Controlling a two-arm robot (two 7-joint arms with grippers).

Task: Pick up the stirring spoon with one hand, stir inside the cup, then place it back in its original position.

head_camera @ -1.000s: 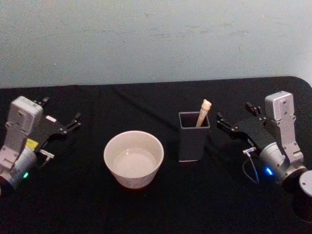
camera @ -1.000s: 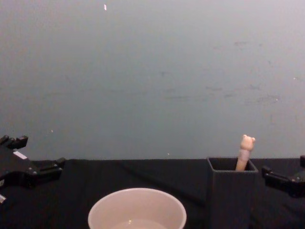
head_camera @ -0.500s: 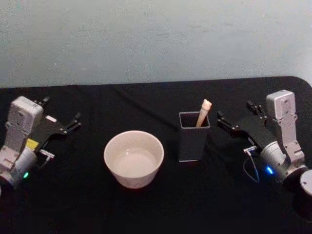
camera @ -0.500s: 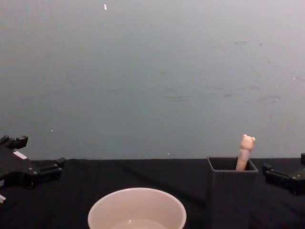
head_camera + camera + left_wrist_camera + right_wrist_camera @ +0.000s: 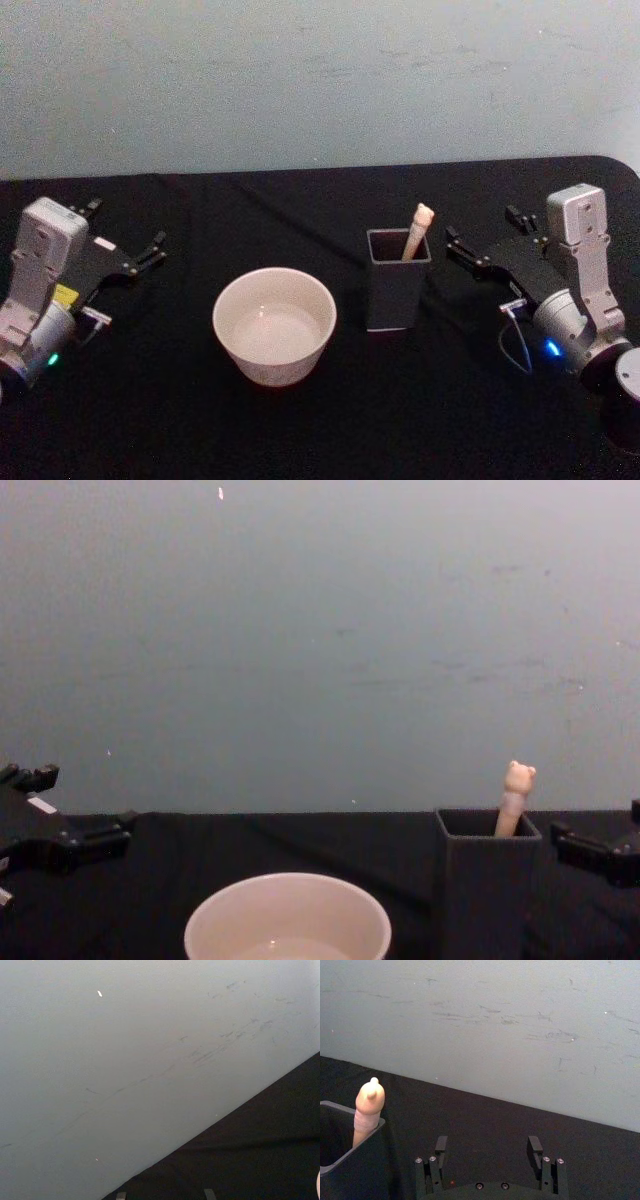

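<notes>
While spoon (image 5: 418, 226) stands in holder (image 5: 396, 292), right gripper (image 5: 483, 241) jaws wide, empty

Stirring spoon (image 5: 418, 228): only the beige handle w/ bear head sticks out – neck and bowl hidden inside the holder (image 5: 396, 290). In the right wrist view the holder (image 5: 350, 1170) is cut off by the edge, one corner showing. Chest view: cup (image 5: 288, 920) cut by the bottom edge, base not visible; holder's lower part cut too. Right gripper (image 5: 600, 845) runs off the side edge there, left gripper (image 5: 60, 815) partly off the opposite edge. Cup contents – can't tell, too faint.
</notes>
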